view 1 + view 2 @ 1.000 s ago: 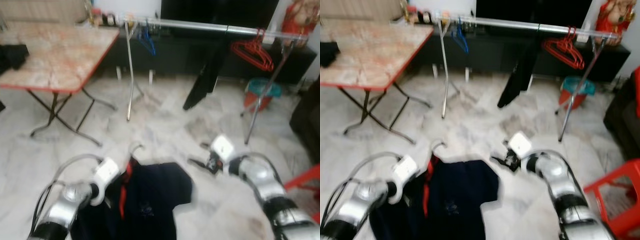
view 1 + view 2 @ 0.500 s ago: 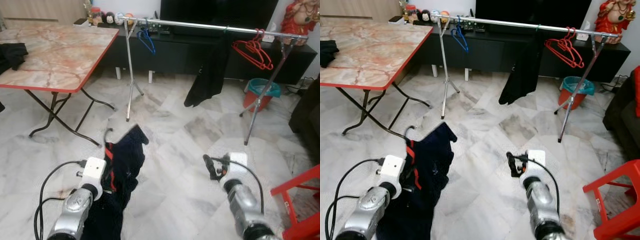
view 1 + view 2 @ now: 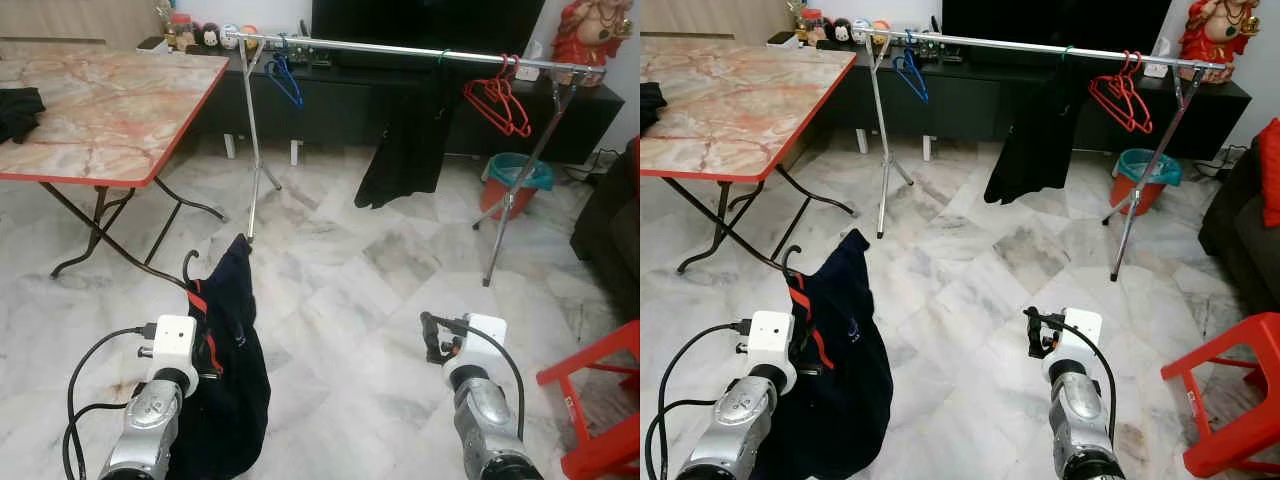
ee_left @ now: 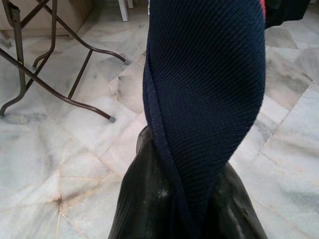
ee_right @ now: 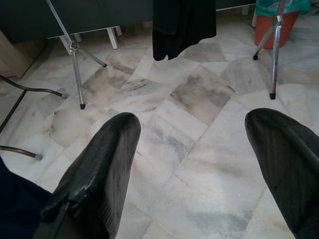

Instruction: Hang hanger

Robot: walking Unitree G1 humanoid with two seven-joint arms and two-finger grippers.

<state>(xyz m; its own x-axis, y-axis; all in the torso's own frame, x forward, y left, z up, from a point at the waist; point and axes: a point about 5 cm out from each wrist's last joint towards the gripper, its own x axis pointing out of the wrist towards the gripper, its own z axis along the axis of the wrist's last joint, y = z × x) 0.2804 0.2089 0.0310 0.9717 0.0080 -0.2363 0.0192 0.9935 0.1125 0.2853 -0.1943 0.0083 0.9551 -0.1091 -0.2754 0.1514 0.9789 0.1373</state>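
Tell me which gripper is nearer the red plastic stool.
Right. The right gripper hangs open over the marble floor, just left of the red stool. The left gripper, shut on the navy shirt, is far across the floor.

Left hand (image 3: pixel 196 352) is down low holding up a navy shirt (image 3: pixel 228 370) with red trim on a dark hanger (image 3: pixel 186 266), hook poking out the top. Right hand (image 3: pixel 434 338) sits over the marble floor (image 3: pixel 340 290), nothing in it. Straight ahead there's a silver clothes rail (image 3: pixel 400 48) with a blue hanger (image 3: pixel 287 82), a black garment (image 3: pixel 400 150) and red hangers (image 3: pixel 500 96). Marble-top folding table (image 3: pixel 90 110) off to the left, red stool (image 3: pixel 600 400) on the right.
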